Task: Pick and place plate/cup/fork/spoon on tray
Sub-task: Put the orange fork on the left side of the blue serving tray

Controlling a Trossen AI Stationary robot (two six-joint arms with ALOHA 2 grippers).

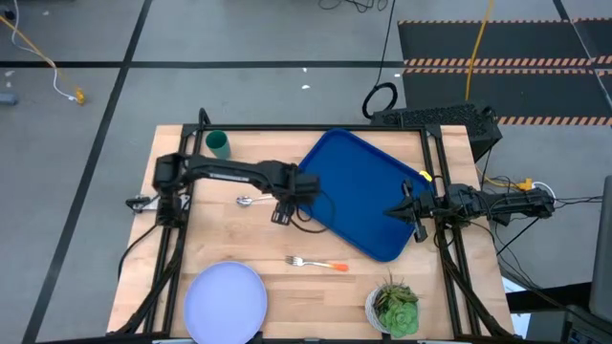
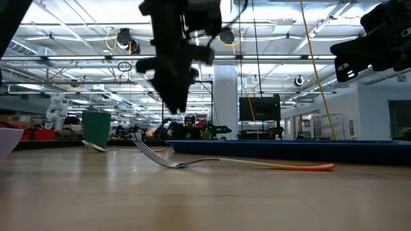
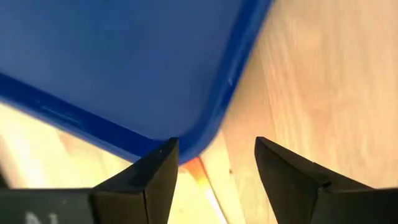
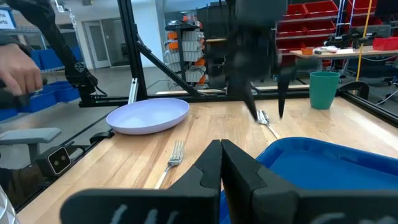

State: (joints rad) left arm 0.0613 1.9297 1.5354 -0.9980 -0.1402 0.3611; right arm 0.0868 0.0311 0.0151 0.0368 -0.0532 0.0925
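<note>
The blue tray (image 1: 368, 191) lies turned on the table's right half. My left gripper (image 1: 281, 214) hangs open above the table by the tray's left corner (image 3: 186, 140). An orange handle (image 3: 198, 171) shows between its fingers, and I cannot tell whose handle it is. The spoon (image 1: 247, 201) lies just to the gripper's left. The fork (image 1: 316, 263) lies near the middle front, the plate (image 1: 225, 301) at the front left, and the green cup (image 1: 218, 143) at the far left. My right gripper (image 4: 222, 158) is shut and raised over the tray's right edge.
A white pot with a green plant (image 1: 394, 306) stands at the front right. A person's hand (image 4: 18, 71) shows beyond the table in the right wrist view. Bare wood lies between the fork and the tray.
</note>
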